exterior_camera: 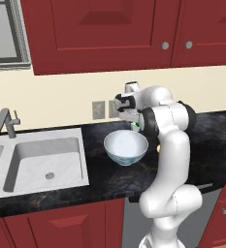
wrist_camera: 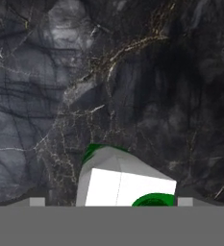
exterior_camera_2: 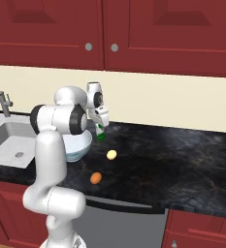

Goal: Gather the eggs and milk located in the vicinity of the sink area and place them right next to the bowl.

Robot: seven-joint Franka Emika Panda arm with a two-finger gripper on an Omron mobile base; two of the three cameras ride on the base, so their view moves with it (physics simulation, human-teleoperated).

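My gripper [exterior_camera_2: 100,127] is open around the milk [exterior_camera_2: 100,132], a tiny white container with a green top, which is on the dark counter beside the bowl's right side. The large white bowl [exterior_camera: 126,147] stands on the counter right of the sink; my gripper [exterior_camera: 134,124] hangs just beyond its far right rim, around the milk [exterior_camera: 135,127]. In the hand view the milk [wrist_camera: 125,185] sits between the fingertips, on bare marble. The pale yellow egg [exterior_camera_2: 111,154] and the orange egg [exterior_camera_2: 96,178] lie on the counter right of the bowl [exterior_camera_2: 81,144].
The pale stone sink [exterior_camera: 46,160] with its grey faucet [exterior_camera: 4,121] lies at the left. Red cabinets hang above, and wall outlets [exterior_camera: 98,109] sit behind the bowl. The dark marble counter [exterior_camera_2: 182,160] stretches to the right.
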